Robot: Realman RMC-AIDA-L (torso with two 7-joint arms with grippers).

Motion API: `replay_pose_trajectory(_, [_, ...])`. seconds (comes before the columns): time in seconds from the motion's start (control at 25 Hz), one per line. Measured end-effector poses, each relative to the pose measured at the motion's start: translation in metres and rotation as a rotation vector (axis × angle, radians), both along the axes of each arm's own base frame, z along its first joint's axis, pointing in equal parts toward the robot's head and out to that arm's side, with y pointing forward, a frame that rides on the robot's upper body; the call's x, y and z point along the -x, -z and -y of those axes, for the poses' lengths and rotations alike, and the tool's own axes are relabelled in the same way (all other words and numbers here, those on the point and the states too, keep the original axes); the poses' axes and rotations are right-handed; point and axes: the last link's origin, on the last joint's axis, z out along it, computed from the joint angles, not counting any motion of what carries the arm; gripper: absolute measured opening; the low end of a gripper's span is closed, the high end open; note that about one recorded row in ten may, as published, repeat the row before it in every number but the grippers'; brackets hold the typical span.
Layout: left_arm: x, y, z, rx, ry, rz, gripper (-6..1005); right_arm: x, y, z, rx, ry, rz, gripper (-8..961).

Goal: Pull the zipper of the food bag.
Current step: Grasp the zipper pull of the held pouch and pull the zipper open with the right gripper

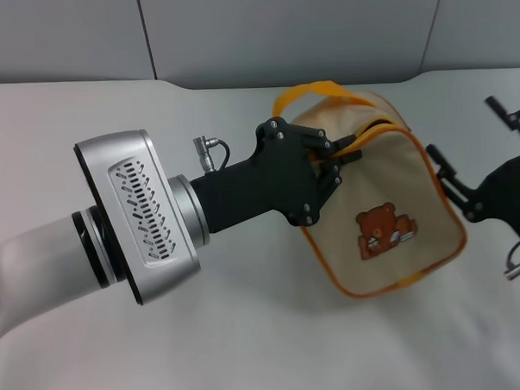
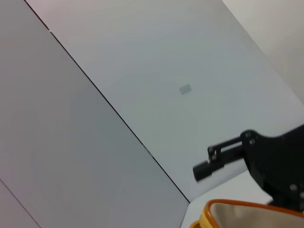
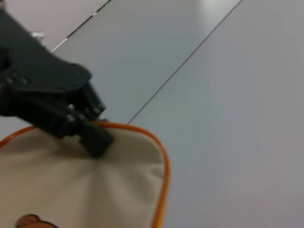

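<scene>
The beige food bag (image 1: pixel 389 185) with a brown bear picture (image 1: pixel 387 233) is held upright at the white table, its orange-yellow strap loop (image 1: pixel 316 92) at the far side. The zipper (image 1: pixel 381 131) runs along the bag's top rim, with a dark gap beside it; the metal pull is hidden. My left gripper (image 1: pixel 341 157) is shut on the zipper at the rim's left end. It also shows in the right wrist view (image 3: pixel 96 141), pinching the bag (image 3: pixel 95 190). My right gripper (image 1: pixel 464 134) is open at the bag's right side, its lower finger (image 1: pixel 454 186) against the bag's edge.
The white table (image 1: pixel 249 351) ends at a grey panelled wall (image 1: pixel 236 32) behind the bag. My bulky left forearm (image 1: pixel 132 222) stretches across the left half of the table. The left wrist view shows one right-gripper finger (image 2: pixel 213 161) above the bag's rim (image 2: pixel 247 209).
</scene>
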Motion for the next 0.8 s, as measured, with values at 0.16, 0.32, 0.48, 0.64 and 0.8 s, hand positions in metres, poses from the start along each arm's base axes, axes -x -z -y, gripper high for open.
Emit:
replay_pose_trajectory(0.16, [0.0, 0.0, -0.001, -0.001, -0.006, 0.005, 65, 0.004, 0.011, 0.001, 0.04, 0.008, -0.013, 789])
replay_pose_trajectory(0.32, [0.001, 0.0, -0.001, -0.003, -0.015, 0.001, 66, 0.008, 0.018, 0.005, 0.073, -0.006, -0.016, 789])
replay_pose_trajectory(0.48, [0.001, 0.002, -0.004, -0.011, -0.031, -0.007, 66, 0.012, 0.023, 0.01, 0.089, -0.025, -0.019, 790])
replay_pose_trajectory(0.64, [0.001, 0.002, -0.006, -0.007, -0.054, -0.007, 66, 0.014, 0.027, 0.014, 0.116, -0.044, -0.012, 790])
replay_pose_trajectory(0.8, [0.001, 0.002, -0.007, -0.008, -0.056, -0.004, 65, 0.016, 0.028, 0.014, 0.114, -0.041, -0.026, 789])
